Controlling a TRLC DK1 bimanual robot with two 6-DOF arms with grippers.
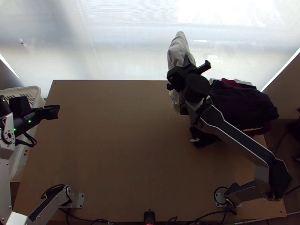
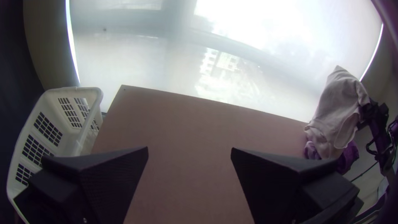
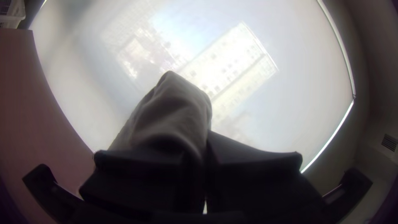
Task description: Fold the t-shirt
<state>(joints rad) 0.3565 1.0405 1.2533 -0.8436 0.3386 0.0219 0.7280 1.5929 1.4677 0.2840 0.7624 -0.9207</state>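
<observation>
Just outside the left edge of the bench [image 1: 112, 150], a perforated white basket [image 1: 36, 90] is being partly hidden in the top view by the left arm [image 1: 5, 153]. Above the bench's left edge, toward the far left corner, the left gripper [image 1: 56, 111] is being held with its fingers spread wide apart, and nothing is being gripped between them. Right of the middle of the far edge, the pale grey t-shirt [image 1: 178, 48] is being grasped by the right gripper [image 1: 185, 64], whose fingers are being kept closed on a bunched part of the cloth. The t-shirt is being held raised in loose, crumpled folds, with one peak being pointed out beyond the far edge and a lower part being let hang beside the gripper. At the far right corner, a heap of dark clothes [image 1: 240, 105], with some red cloth [image 1: 231, 83] at its far side, is being carried by the bench and is being crossed from above by the right arm [image 1: 240, 139].
</observation>
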